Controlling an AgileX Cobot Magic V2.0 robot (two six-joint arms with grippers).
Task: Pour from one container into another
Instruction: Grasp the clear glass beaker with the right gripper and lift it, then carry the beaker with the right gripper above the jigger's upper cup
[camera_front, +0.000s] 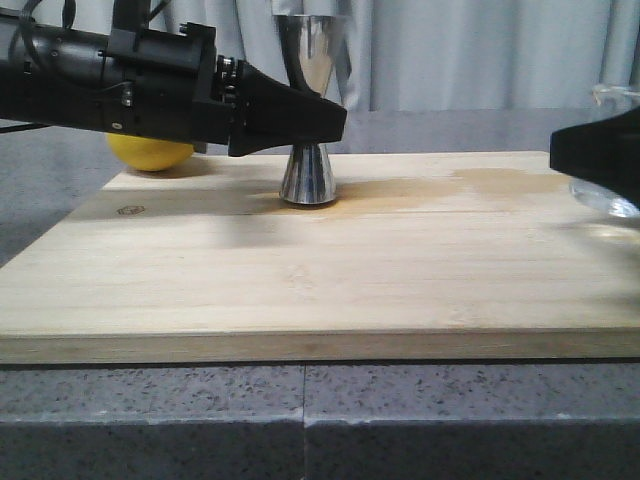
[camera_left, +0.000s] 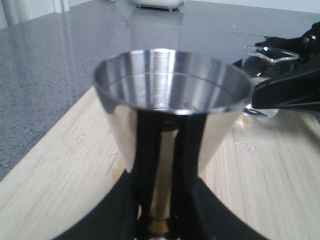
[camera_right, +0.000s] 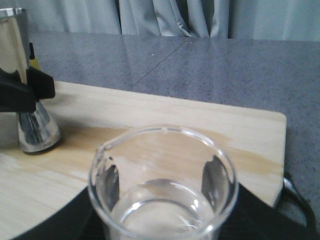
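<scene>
The steel jigger (camera_front: 307, 178) stands upright on the wooden board (camera_front: 300, 270), left of its middle. My left gripper (camera_front: 335, 122) reaches in from the left and is shut on its narrow gold waist. In the left wrist view the black fingers (camera_left: 145, 165) flank that waist under the wide upper cone of the jigger (camera_left: 170, 95). The clear glass beaker (camera_front: 612, 195) is at the board's right end, held by my right gripper (camera_front: 598, 150). In the right wrist view the beaker (camera_right: 162, 212) holds some clear liquid, and the fingers (camera_right: 111, 182) show through its wall on both sides.
A yellow lemon (camera_front: 150, 152) lies behind the left arm at the board's back left corner. The board rests on a grey speckled counter (camera_front: 300, 420), with a curtain behind. A darker wet-looking streak (camera_front: 470, 183) runs along the board's far side.
</scene>
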